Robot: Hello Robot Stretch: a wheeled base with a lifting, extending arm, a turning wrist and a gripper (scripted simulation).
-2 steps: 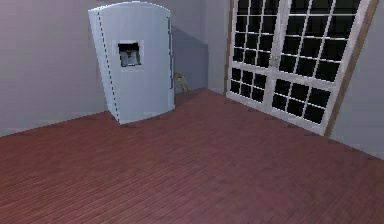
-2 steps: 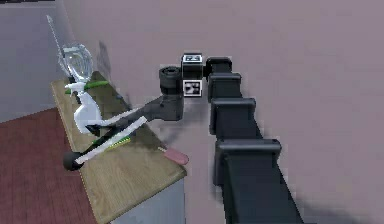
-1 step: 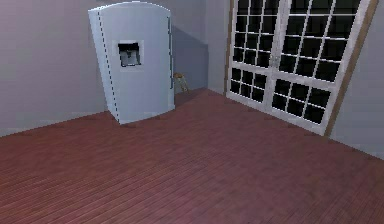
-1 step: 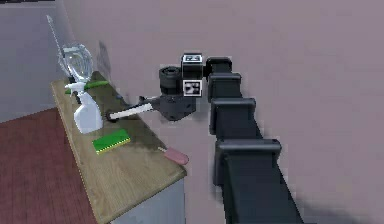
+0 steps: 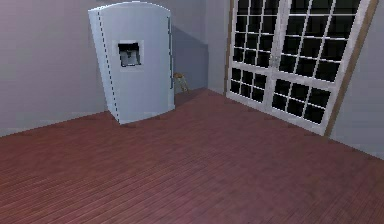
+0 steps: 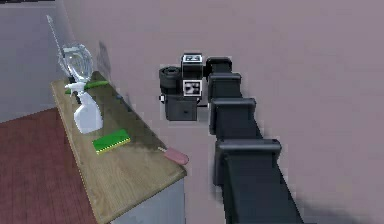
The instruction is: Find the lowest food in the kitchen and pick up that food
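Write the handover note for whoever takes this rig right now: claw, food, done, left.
Claw: out beside the wooden counter; cannot tell whether it holds anything.
Things: no clear food. A small pink thing lies at the counter's near edge, too small to name; a spray bottle and a green pad are on the counter too. The fridge stands ahead, by the glass doors.
Done: no pick-up can be confirmed.
Left: find the lowest food and pick it up.

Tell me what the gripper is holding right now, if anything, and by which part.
Nothing is held. The gripper shows its far end with only bare wall at and behind it, and no thing hangs from it.
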